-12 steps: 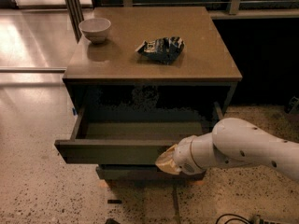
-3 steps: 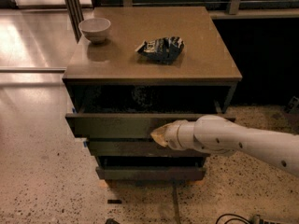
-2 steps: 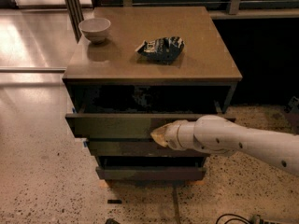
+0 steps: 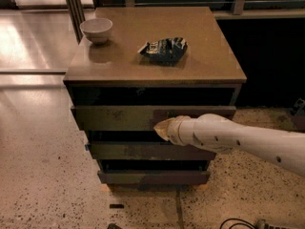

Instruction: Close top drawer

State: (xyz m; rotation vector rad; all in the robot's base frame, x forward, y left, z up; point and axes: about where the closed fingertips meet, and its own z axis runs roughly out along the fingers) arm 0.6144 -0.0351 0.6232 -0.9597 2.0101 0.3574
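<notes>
The top drawer [image 4: 119, 117] of the brown cabinet [image 4: 157, 61] has a long dark front with pale scuffs. It stands out only a little from the cabinet body, with a dark gap above it. My white arm [image 4: 238, 137] reaches in from the right. My gripper [image 4: 161, 128] is at the arm's tan tip and rests against the drawer front, right of its middle. The drawer's inner floor is hidden.
A white bowl [image 4: 96, 29] and a crumpled dark chip bag [image 4: 163, 49] sit on the cabinet top. Two lower drawer fronts [image 4: 147, 150] step out below. A speckled floor [image 4: 43, 175] surrounds the cabinet. A dark cable [image 4: 233, 222] lies at the bottom right.
Four seconds ago the top drawer stood far out with its floor showing. It has been pushed in by the gripper and has moved a little further in during the last second.
</notes>
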